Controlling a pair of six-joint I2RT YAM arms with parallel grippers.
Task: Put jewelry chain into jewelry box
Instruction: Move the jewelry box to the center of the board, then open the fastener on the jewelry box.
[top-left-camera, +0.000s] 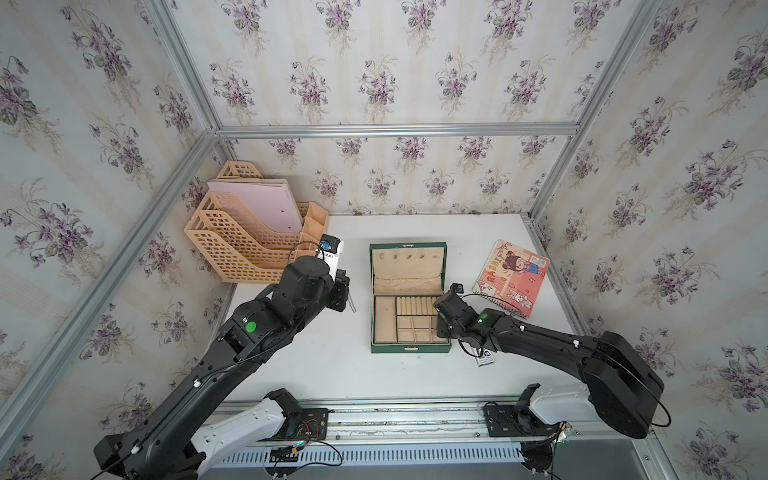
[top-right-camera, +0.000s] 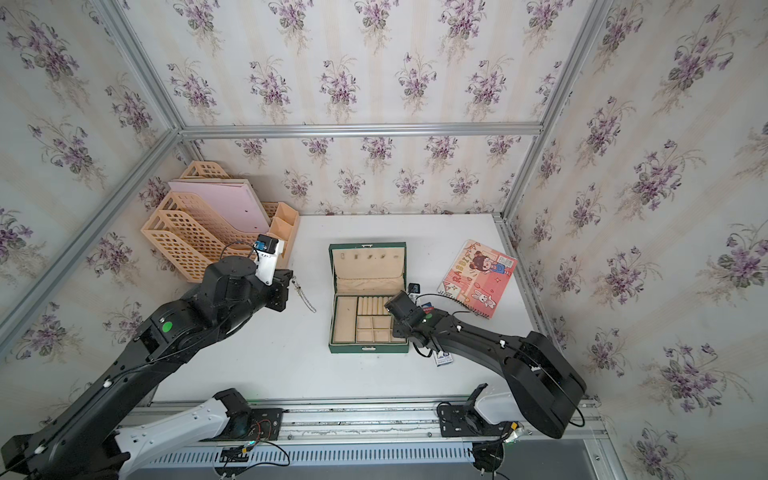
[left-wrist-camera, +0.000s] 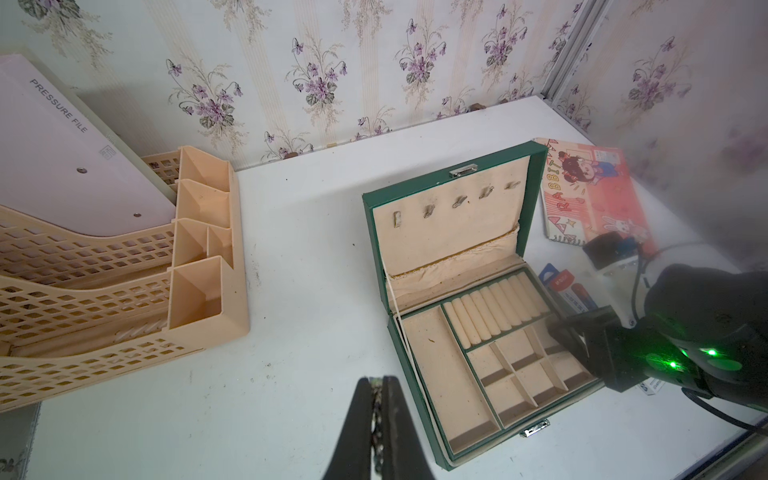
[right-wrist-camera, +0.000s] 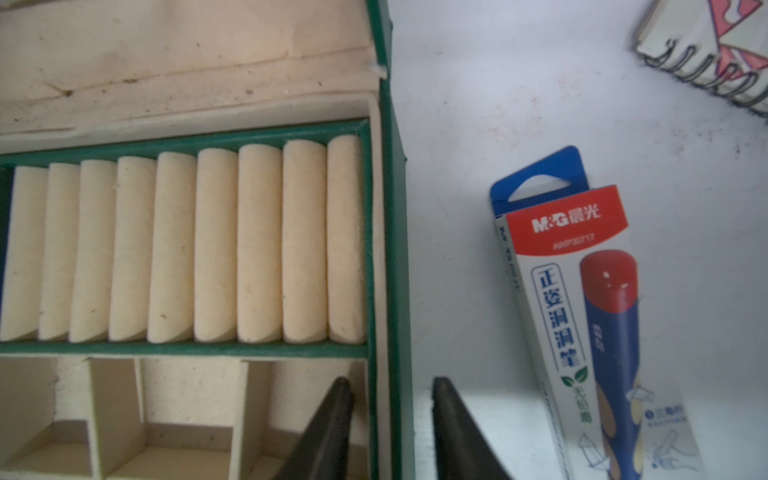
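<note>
Toward the table's left side, the left tool (left-wrist-camera: 377, 382) is clamped tight on the thin silvery-gold jewelry chain (top-right-camera: 304, 297). The chain dangles left of the open dark green rectangular jewelry box (top-left-camera: 411, 348) at the table's centre. The right tool (right-wrist-camera: 390, 384), fingers parted, straddles the box's right wall, gripping nothing.

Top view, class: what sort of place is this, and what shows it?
Likely a robot test cell dressed as a home desk: an aluminium frame holding floral wallpaper, a left arm and right arm on a rail, and a jewelry box near a file organizer.
</note>
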